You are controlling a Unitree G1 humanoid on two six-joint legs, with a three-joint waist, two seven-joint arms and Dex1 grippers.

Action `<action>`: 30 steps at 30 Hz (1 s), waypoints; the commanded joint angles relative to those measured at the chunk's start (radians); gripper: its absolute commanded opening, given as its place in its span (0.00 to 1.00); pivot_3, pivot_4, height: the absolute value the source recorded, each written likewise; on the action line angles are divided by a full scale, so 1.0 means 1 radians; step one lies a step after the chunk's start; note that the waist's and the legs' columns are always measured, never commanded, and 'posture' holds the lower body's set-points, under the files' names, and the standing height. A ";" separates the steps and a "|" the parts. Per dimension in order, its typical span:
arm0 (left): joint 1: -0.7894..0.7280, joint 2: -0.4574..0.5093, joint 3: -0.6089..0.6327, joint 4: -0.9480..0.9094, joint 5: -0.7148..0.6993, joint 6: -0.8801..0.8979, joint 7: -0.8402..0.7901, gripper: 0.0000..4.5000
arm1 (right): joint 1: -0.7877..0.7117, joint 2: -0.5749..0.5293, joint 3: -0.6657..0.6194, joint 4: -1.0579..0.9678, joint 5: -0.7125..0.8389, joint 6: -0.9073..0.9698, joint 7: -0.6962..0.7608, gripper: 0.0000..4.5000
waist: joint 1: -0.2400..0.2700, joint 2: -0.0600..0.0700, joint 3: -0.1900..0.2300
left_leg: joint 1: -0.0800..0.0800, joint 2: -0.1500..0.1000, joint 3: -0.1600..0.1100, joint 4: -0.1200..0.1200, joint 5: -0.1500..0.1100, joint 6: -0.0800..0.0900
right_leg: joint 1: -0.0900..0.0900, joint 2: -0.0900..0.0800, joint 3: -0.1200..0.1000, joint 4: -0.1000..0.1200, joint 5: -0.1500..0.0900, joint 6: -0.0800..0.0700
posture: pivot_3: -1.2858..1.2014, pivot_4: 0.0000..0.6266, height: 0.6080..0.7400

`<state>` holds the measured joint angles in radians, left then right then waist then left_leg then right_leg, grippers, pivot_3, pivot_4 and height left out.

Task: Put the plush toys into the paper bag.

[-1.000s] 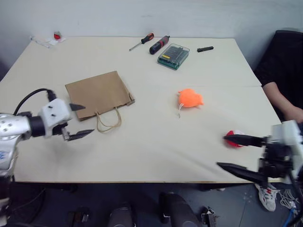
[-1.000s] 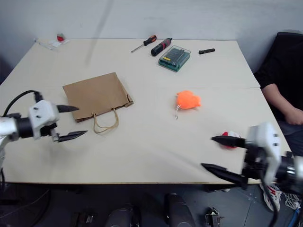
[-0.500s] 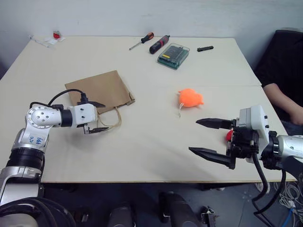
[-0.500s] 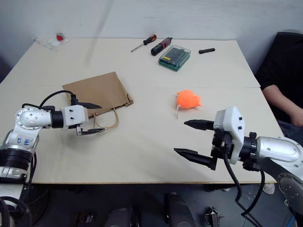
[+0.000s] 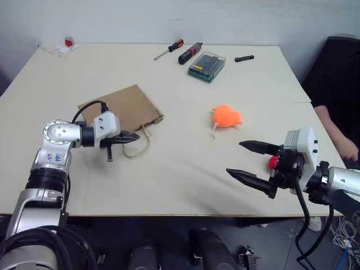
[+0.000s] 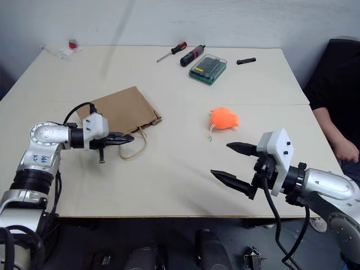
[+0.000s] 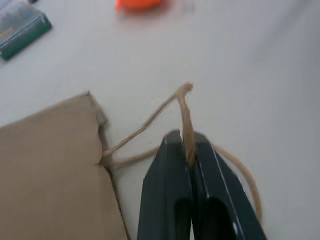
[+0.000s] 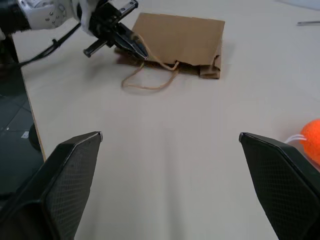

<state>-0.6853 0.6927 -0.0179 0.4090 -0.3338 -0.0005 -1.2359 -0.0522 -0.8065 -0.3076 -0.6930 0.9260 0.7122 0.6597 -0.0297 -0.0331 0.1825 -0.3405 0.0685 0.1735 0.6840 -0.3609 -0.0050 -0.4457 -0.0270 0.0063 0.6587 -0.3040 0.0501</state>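
The brown paper bag (image 5: 121, 107) lies flat on the table's left half, with its cord handles (image 5: 138, 149) towards the front. My left gripper (image 7: 186, 137) is shut on one handle cord (image 7: 182, 107), just in front of the bag's mouth. The orange plush toy (image 5: 226, 116) lies right of centre, with its thin string trailing. The red and white plush toy (image 5: 273, 162) is mostly hidden behind my right gripper (image 5: 235, 158). That gripper hangs wide open over the front right of the table, holding nothing and pointing left towards the bag.
A green transparent tool case (image 5: 206, 66), two screwdrivers (image 5: 169, 49) (image 5: 189, 52) and a small black bit (image 5: 243, 58) lie at the back. A small red item (image 5: 67, 42) sits in the far left corner. A person in black (image 5: 337, 107) sits at the right edge.
My left gripper moved right to the bag's handles and closed on a cord. My right gripper came in from the table's right edge and stayed open.
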 commanded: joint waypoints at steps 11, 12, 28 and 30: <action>0.037 -0.079 0.072 -0.495 -0.271 0.491 0.183 0.00 | -0.405 0.236 0.521 0.373 -0.413 -0.102 -0.006 0.25 | -0.018 0.001 0.000 | 0.003 0.000 0.000 0.000 0.002 -0.003 | 0.000 0.001 0.001 0.003 -0.001 -0.001 | 0.52 0.24 1.00; 0.035 -0.083 0.073 -0.503 -0.275 0.501 0.190 0.00 | -0.427 0.258 0.542 0.403 -0.434 -0.113 0.002 0.17 | -0.020 0.001 0.000 | 0.003 0.000 0.000 0.000 0.002 -0.003 | 0.000 0.001 0.001 0.003 -0.001 -0.001 | 0.52 0.24 1.00; 0.033 -0.109 0.074 -0.565 -0.299 0.555 0.211 0.00 | -0.695 0.571 0.751 0.997 -0.786 -0.339 0.075 0.00 | -0.030 0.001 0.000 | 0.002 0.000 0.000 0.000 0.002 -0.003 | 0.000 0.000 0.000 0.003 -0.001 -0.001 | 0.52 0.24 1.00; 0.019 -0.106 0.112 -0.555 -0.323 0.579 0.235 0.00 | -0.691 0.569 0.772 1.048 -0.840 -0.369 0.069 0.00 | -0.030 0.001 0.001 | 0.002 0.000 0.000 -0.001 0.002 -0.003 | 0.000 0.000 0.000 0.003 -0.001 -0.001 | 0.52 0.24 1.00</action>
<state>-0.6456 0.5863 0.0375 -0.1171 -0.6151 0.5682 -1.0226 -0.7389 -0.2322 0.4406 0.3138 0.1456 0.3713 0.7338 -0.0596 -0.0319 0.1831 -0.3388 0.0686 0.1731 0.6835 -0.3589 -0.0077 -0.4461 -0.0270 0.0062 0.6615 -0.3049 0.0487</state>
